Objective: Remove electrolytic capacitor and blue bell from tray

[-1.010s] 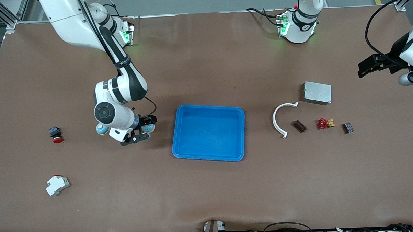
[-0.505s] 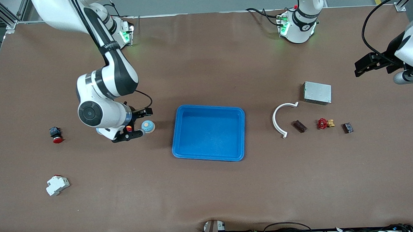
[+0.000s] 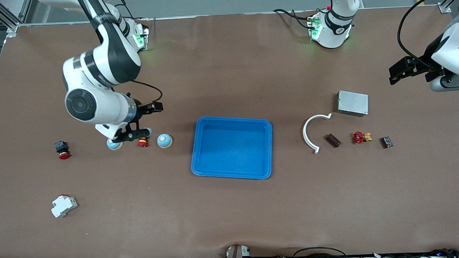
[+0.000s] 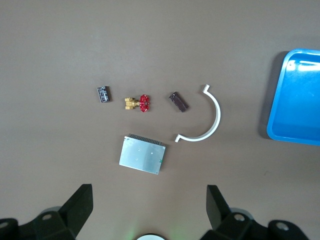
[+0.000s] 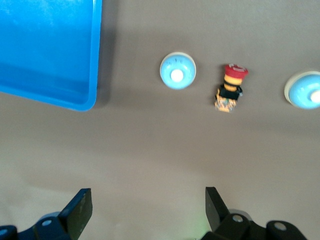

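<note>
My right gripper (image 5: 148,212) hung wide open and empty over the table near two blue bells. One bell (image 3: 164,140) sat at the blue tray's (image 3: 232,175) nine o'clock, and the other bell (image 3: 114,144) lay farther toward the right arm's end. A red push button (image 3: 142,142) lay between them. My left gripper (image 4: 148,205) was also spread and empty, over bare table at the metal box's (image 3: 352,103) two o'clock. The dark brown capacitor (image 3: 333,140) lay at the box's seven o'clock, beside a white curved piece (image 3: 308,131).
</note>
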Action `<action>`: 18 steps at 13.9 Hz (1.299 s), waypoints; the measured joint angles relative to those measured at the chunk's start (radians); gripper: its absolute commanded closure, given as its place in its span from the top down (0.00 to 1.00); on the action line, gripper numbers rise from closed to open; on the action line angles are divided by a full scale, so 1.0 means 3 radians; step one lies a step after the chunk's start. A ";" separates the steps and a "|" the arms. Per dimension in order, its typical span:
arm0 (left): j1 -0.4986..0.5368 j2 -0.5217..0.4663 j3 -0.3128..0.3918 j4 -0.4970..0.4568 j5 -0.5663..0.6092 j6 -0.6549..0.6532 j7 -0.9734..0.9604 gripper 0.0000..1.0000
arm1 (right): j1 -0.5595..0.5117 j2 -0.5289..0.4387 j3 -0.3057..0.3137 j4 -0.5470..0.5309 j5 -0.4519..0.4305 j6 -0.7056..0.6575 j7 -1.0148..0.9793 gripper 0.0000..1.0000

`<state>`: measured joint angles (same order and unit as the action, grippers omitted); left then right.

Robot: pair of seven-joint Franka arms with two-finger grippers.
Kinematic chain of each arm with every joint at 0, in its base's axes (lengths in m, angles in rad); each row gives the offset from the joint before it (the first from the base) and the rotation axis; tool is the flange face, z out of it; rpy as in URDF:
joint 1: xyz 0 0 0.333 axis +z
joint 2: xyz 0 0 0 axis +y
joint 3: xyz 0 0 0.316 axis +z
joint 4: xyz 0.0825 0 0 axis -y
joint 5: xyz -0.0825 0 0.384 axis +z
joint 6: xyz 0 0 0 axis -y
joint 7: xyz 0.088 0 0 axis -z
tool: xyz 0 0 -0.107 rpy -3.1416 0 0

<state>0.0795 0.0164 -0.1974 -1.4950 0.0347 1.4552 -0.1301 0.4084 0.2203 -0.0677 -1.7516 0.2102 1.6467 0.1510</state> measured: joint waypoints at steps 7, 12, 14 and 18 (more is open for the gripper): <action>0.0059 0.0033 0.0029 -0.0003 0.0000 -0.0083 0.0003 1.00 | -0.0095 -0.0565 -0.0030 0.0007 -0.0198 -0.0586 0.0113 1.00; 0.0059 0.0031 0.0030 0.0007 0.0000 -0.0084 0.0002 1.00 | -0.0391 -0.0666 -0.0050 0.0274 -0.0242 -0.0856 0.0112 1.00; 0.0060 0.0030 0.0032 0.0007 0.0000 -0.0084 0.0002 1.00 | -0.0584 -0.0666 -0.0052 0.0393 -0.0243 -0.0890 0.0107 1.00; 0.0046 0.0018 0.0008 0.0021 0.0000 -0.0083 -0.0001 1.00 | -0.0850 -0.0665 -0.0054 0.0461 -0.0344 -0.0886 -0.0084 1.00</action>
<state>0.0932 0.0220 -0.1950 -1.4889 0.0348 1.4304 -0.1303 0.1534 0.0209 -0.0840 -1.6133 0.1068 1.3809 0.1258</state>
